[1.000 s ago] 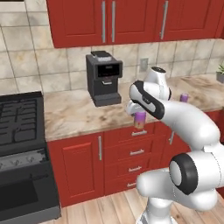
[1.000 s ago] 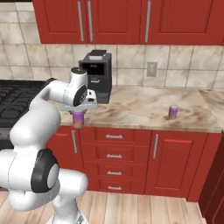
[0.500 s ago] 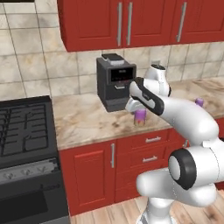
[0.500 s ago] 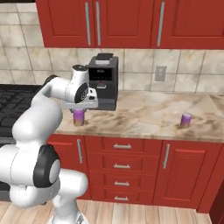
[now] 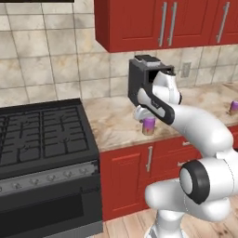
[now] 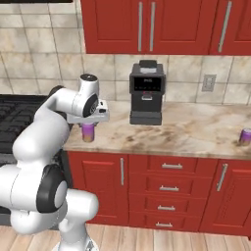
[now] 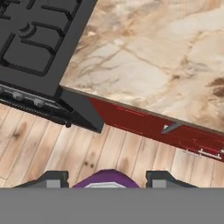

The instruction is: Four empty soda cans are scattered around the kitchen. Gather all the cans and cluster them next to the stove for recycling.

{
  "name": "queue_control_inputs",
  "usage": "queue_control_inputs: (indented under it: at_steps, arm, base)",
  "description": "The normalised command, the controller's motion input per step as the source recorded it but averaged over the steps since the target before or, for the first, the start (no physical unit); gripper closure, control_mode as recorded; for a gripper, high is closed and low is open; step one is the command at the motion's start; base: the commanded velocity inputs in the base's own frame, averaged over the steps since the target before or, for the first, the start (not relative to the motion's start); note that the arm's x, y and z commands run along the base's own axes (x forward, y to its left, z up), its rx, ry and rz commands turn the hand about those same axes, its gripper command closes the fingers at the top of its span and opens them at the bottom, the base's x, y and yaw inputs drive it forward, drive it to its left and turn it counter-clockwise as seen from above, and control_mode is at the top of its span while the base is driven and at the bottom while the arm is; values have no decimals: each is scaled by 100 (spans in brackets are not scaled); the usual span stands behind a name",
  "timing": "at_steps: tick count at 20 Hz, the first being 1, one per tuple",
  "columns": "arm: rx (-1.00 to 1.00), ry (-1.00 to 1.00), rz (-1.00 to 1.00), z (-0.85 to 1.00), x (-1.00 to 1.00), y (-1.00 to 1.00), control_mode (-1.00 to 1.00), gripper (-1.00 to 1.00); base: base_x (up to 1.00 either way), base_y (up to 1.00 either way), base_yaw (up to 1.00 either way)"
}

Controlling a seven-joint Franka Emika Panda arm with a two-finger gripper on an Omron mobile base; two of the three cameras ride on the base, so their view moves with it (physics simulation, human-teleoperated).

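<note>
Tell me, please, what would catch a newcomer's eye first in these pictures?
The white arm, whose jaws are shut on a purple can carried above the front edge of the marbled counter, beside the black stove. Behind it, a dark coffee machine stands against the tiled wall. Another purple can stands far along the counter.

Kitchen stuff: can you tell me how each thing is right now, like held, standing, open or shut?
pincer: shut on the purple can.
purple can: upright, gripped at its top, at the counter's front edge beside the stove.
second purple can: upright on the counter, far from the stove, untouched.
stove: oven door shut, nothing on the grates.
coffee machine: upright against the wall.
upper cabinets: doors shut.
drawers: shut.
</note>
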Motion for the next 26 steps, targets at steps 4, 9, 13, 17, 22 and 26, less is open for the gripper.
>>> queue_control_inputs:
  at_steps: [4, 9, 13, 17, 22, 26]
  arm:
    - [0, 0, 0, 0, 0, 0, 100, 100]
    - [0, 0, 0, 0, 0, 0, 100, 100]
    - [0, 0, 0, 0, 0, 0, 100, 100]
    - [0, 0, 0, 0, 0, 0, 100, 100]
    - [0, 0, 0, 0, 0, 0, 100, 100]
    - [0, 0, 0, 0, 0, 0, 100, 100]
  base:
    - [0, 70, 0]
    - [0, 69, 0]
    - [0, 62, 0]
    - [0, 58, 0]
    - [0, 43, 0]
    - [0, 2, 2]
